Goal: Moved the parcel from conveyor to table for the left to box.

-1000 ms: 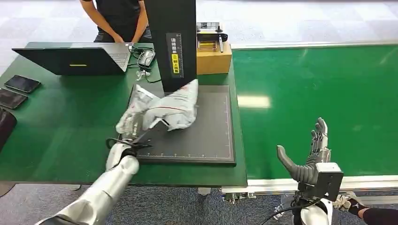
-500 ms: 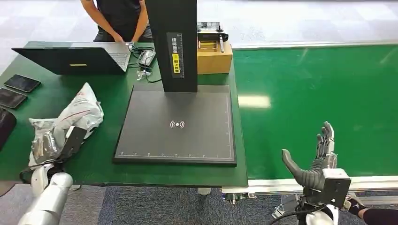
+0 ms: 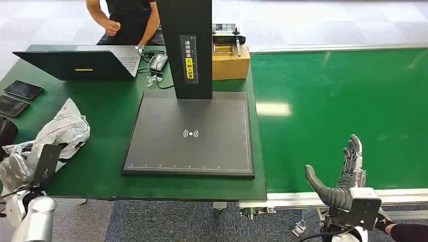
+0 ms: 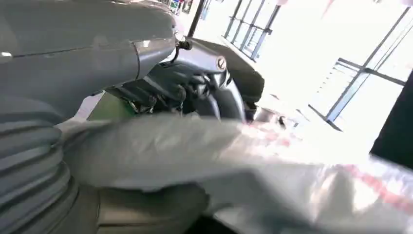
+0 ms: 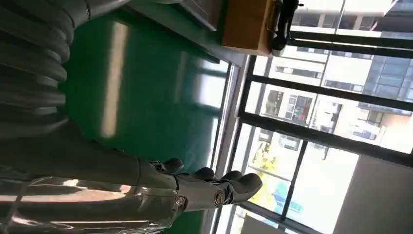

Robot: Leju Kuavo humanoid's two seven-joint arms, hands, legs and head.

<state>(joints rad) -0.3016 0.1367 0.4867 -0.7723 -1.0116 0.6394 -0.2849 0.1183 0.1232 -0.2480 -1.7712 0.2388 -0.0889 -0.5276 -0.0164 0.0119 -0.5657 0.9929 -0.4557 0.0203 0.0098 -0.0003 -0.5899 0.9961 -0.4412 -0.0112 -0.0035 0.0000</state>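
A crumpled white plastic parcel (image 3: 64, 129) with red print hangs at the table's left front edge, gripped by my left hand (image 3: 20, 162). The left wrist view has the same parcel (image 4: 272, 170) lying across the hand, with dark fingers (image 4: 190, 90) curled over its far side. My right hand (image 3: 339, 177) stands upright and holds nothing above the near edge of the green conveyor (image 3: 343, 101), fingers apart. In the right wrist view its fingers (image 5: 219, 187) stretch out over the belt (image 5: 146, 97).
A black scanner mat (image 3: 192, 133) with a tall black post (image 3: 189, 45) fills the table's right side. A laptop (image 3: 75, 63), two phones (image 3: 17, 96) and a cardboard box (image 3: 230, 60) lie farther back. A person (image 3: 126, 20) stands behind the table.
My left arm has swung the parcel off the scanner mat to the table's left front edge. The right hand has shifted slightly. The person has raised one hand.
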